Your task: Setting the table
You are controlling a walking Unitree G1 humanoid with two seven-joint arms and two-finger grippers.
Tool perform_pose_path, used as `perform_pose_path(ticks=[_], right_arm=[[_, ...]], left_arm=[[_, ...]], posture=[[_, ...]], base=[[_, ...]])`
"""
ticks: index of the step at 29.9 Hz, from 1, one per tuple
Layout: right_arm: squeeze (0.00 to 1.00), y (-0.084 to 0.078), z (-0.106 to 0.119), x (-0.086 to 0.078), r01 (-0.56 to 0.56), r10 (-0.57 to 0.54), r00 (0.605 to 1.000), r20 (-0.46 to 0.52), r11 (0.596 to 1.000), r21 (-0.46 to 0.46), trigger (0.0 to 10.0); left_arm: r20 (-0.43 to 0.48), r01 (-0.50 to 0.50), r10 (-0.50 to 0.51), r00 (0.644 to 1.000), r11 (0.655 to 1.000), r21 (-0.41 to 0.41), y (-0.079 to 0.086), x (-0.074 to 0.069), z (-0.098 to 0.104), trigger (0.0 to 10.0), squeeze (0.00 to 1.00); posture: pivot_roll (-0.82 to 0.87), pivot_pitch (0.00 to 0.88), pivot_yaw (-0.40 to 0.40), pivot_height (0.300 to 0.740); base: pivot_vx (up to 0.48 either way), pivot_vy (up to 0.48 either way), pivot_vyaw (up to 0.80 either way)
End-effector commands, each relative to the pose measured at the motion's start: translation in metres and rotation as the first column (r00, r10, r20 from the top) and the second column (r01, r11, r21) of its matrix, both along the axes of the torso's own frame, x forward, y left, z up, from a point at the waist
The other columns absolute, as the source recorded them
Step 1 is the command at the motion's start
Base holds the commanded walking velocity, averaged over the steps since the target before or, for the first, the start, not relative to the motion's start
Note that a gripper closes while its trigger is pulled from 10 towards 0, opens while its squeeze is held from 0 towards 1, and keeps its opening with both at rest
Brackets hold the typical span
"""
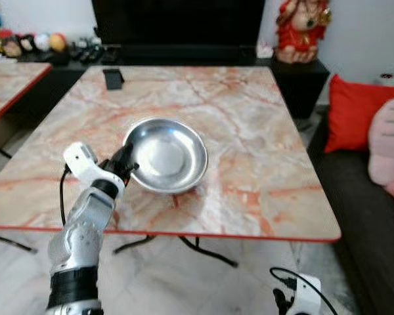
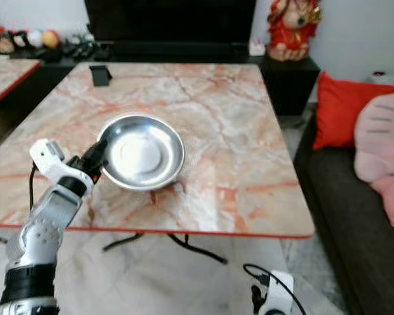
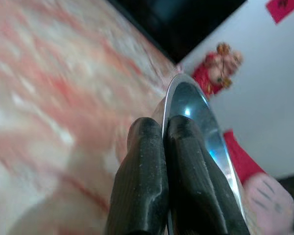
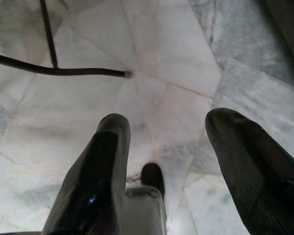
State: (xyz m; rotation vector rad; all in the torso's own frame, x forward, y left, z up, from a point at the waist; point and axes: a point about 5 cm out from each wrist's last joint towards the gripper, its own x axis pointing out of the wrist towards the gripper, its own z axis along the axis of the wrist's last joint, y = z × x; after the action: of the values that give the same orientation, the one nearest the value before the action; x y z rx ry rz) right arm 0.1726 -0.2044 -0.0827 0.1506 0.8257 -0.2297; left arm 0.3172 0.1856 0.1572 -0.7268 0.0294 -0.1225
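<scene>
Above the pink-veined marble table with a red edge (image 1: 249, 131), filling mid-frame, a round shiny steel bowl (image 1: 165, 155) is held left of centre, its near-left rim pinched between the closed fingers of the left gripper (image 1: 127, 164), apparently to position it, while the right gripper (image 4: 166, 161) hangs idle, spread wide over the floor.

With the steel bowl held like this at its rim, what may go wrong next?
1. The left gripper pinches only the thin rim of the steel bowl; the smooth metal may slip or tilt.
2. The bowl is held up near the table front edge; a pull toward the robot might carry it past the edge.
</scene>
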Motion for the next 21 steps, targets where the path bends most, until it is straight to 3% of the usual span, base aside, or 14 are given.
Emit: perform_pose_path(ticks=[1,2,6,11,21], right_arm=[[0.00,-0.001,0.000,0.000,-0.007,0.007,1.000,-0.012,1.000,-0.004,10.0],[0.00,-0.001,0.000,0.000,-0.010,0.010,1.000,-0.014,1.000,-0.005,10.0],[0.00,-0.001,0.000,0.001,-0.010,0.010,1.000,-0.011,1.000,-0.003,10.0],[0.00,-0.002,-0.001,0.000,-0.022,0.022,0.999,-0.025,1.000,0.000,10.0],[0.00,-0.002,-0.002,-0.003,-0.017,0.017,0.999,-0.029,1.000,0.004,10.0]], left_arm=[[0.031,0.034,-0.035,0.999,0.999,0.006,-0.002,0.000,0.009,10.0,0.00],[-0.005,-0.003,0.003,1.000,1.000,0.026,0.000,0.001,0.002,10.0,0.00],[-0.010,-0.032,0.032,0.999,0.999,0.024,0.000,0.002,0.001,10.0,0.00],[-0.058,-0.035,0.037,0.998,0.999,0.026,-0.011,-0.001,-0.006,10.0,0.00],[-0.133,-0.129,0.135,0.982,0.990,0.050,0.001,-0.001,-0.017,10.0,0.00]], posture=[[0.03,0.000,0.006,0.724],[0.03,0.000,0.004,0.724],[0.02,0.000,0.004,0.724],[0.02,0.000,-0.001,0.724],[0.02,0.000,0.000,0.724]], base=[[0.000,0.000,0.00],[0.000,0.000,0.00],[0.000,0.000,0.00],[0.000,0.000,0.00],[0.000,0.000,0.00]])
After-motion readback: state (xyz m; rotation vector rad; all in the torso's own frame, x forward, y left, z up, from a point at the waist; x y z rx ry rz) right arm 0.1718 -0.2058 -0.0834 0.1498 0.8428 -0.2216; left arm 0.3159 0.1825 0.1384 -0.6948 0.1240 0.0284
